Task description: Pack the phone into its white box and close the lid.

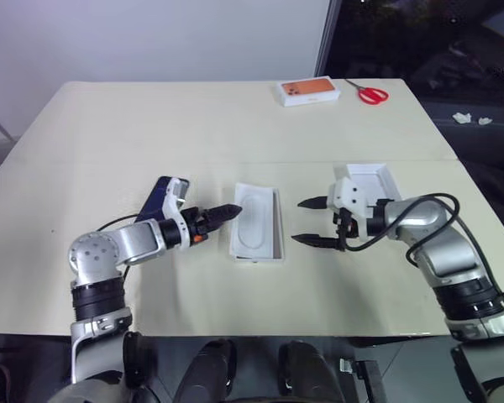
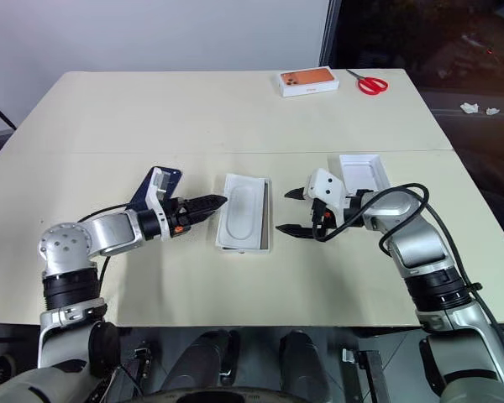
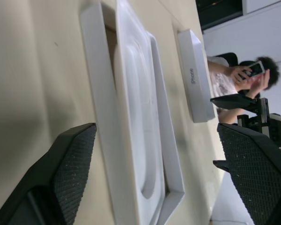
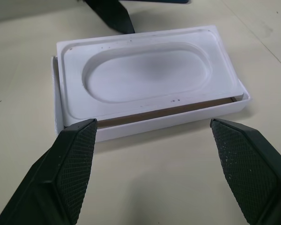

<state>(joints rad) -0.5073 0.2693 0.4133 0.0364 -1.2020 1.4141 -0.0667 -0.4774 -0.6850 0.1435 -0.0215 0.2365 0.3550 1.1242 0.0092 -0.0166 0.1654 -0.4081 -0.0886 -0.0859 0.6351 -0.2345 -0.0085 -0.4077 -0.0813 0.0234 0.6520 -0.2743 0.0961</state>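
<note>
Both claws gape, left claw (image 3: 154,178) and right claw (image 4: 164,164); right wrist reveals white box's (image 4: 168,119) brown floor.

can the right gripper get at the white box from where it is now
Probably yes. The right gripper is open and faces the white box with bare table between. The insert lies tilted in the box.

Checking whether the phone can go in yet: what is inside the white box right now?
The thin white insert with an oval recess lies in the white box, slightly askew. A strip of tan-brown floor shows along one edge; the rest of the floor is covered.
</note>
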